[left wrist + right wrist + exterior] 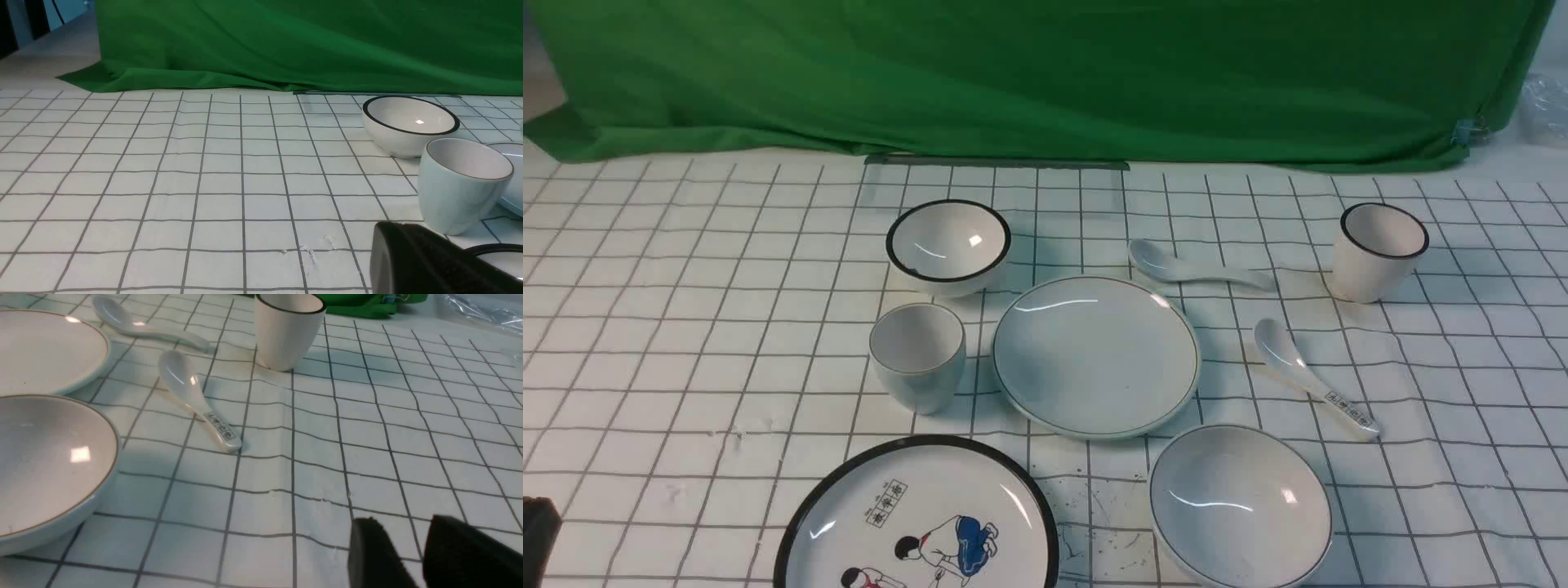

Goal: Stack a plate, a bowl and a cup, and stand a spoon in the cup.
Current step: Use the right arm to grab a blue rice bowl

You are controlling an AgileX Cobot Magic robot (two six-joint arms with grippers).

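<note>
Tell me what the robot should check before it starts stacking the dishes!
1. The plate is bare, with nothing on it: ok.
2. The bowl is upright and empty, nearer the robot than the plate and to its right: ok.
3. The cup is upright and empty, left of the plate: ok.
4. The spoon lies free on the cloth beyond the plate: ok.
5. The right gripper holds nothing: ok.
6. The left gripper is ready to grasp: cannot tell, only part of it shows.
</note>
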